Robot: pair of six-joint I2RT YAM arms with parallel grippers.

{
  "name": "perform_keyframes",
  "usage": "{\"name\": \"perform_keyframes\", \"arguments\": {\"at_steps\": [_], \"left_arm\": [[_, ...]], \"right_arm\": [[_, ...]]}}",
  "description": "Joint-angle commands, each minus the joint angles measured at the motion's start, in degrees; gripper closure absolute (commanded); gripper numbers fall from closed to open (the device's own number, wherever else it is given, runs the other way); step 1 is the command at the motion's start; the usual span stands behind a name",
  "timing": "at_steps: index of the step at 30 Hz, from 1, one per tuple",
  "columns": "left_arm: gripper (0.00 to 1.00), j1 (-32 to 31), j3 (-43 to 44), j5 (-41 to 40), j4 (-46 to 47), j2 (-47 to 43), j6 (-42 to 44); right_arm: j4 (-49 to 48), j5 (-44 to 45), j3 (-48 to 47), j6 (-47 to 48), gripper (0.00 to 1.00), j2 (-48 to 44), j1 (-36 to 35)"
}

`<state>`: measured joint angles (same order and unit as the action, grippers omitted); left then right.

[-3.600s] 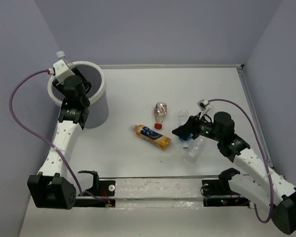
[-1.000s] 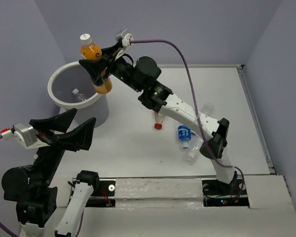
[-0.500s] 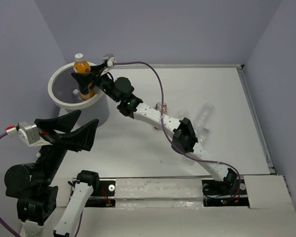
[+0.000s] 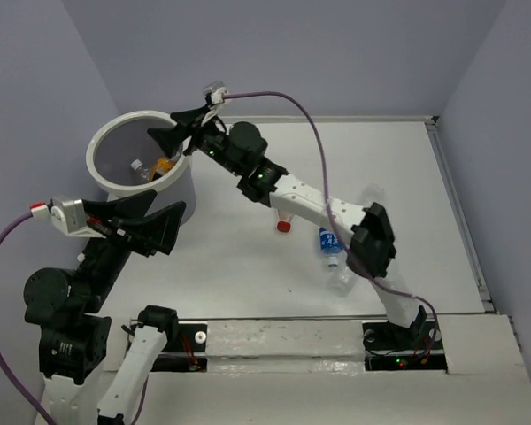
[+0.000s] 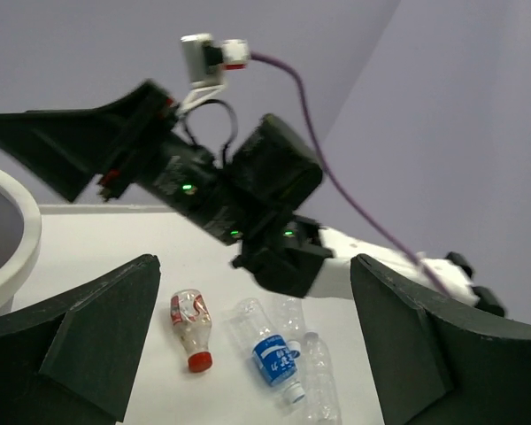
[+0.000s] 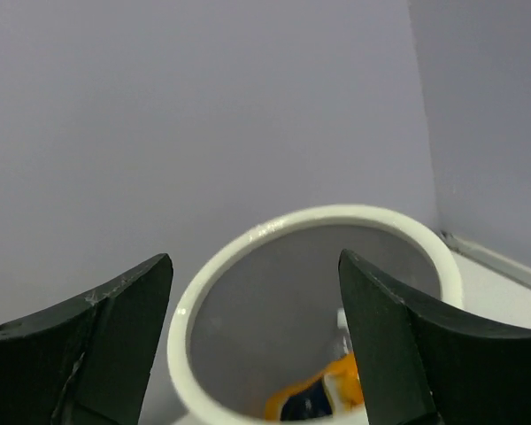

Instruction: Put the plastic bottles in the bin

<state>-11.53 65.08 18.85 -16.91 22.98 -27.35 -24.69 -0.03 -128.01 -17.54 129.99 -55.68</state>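
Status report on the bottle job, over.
Left pincer, right pincer open, empty. Orange bottle inside bin. Red-capped bottle, blue-labelled bottle lie on table. Right arm spans above them.

Right tool spread, empty, far forward-left; left tool agape, seemingly raised.

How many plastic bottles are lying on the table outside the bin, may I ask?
4: the red-capped bottle beside the right arm, the blue-labelled bottle right of it, the near clear bottle just nearer, the far clear bottle beyond. The arm may hide others.
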Motion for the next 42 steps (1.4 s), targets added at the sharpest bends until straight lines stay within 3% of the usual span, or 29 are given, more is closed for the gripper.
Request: {"name": "perform_keyframes", "arguments": {"at_steps": [1,2,4,6,8,11,13,14,15,16,18,24,31,42], "left_arm": [[0.02,-0.2,-2.7,4.7,3.4,5.4,-2.2],[0.02,-0.2,-3.8,6.5,4.2,6.4,-2.6],[0.02,-0.2,-7.2,9.6,5.8,9.5,-4.0],[0.02,-0.4,-10.1,9.0,7.1,11.0,-4.2],[0.03,-1.6,-11.5,7.1,9.1,13.0,-4.9],[0.03,-5.2,-12.7,2.6,10.2,16.6,-5.4],[0.03,-13.4,-12.7,-6.8,10.5,20.6,-5.2],[0.03,-19.8,-12.6,-10.2,10.7,22.3,-5.1],[0.03,-19.8,-12.3,-13.8,10.6,24.4,-5.1],[0.03,-25.3,-11.5,-19.9,10.8,28.8,-5.1],[0.03,-29.0,-10.4,-25.3,10.8,33.6,-4.8],[0.02,-31.4,-5.8,-34.0,13.2,52.1,-2.8],[0.02,-31.4,5.2,-32.1,13.8,74.2,0.3],[0.02,-29.3,16.7,-30.1,13.0,88.6,3.2]], "right_arm": [[-2.8,1.5,21.4,-0.7,0.35,-21.2,3.5],[-2.4,2.5,33.1,-0.7,0.40,-25.2,4.0],[0.9,6.7,43.8,-1.5,0.54,-36.4,6.0],[4.5,10.4,57.6,-3.5,0.59,-46.5,9.2],[10.3,11.2,69.5,-7.4,0.60,-52.7,11.9],[18.4,14.8,78.4,-9.5,0.60,-62.9,14.6],[23.9,17.3,84.1,-10.3,0.54,-68.3,16.2],[25.1,17.6,85.5,-10.6,0.52,-69.8,16.8],[27.2,17.7,86.5,-10.7,0.48,-70.8,17.4],[29.2,18.4,87.8,-11.0,0.43,-72.3,18.8],[30.1,18.7,88.9,-10.8,0.39,-72.9,20.7],[31.5,16.6,88.9,-9.8,0.27,-70.7,25.6],[31.4,15.0,87.8,-7.2,0.27,-67.6,26.8],[31.4,12.9,86.0,-4.9,0.23,-62.3,27.9]]}}
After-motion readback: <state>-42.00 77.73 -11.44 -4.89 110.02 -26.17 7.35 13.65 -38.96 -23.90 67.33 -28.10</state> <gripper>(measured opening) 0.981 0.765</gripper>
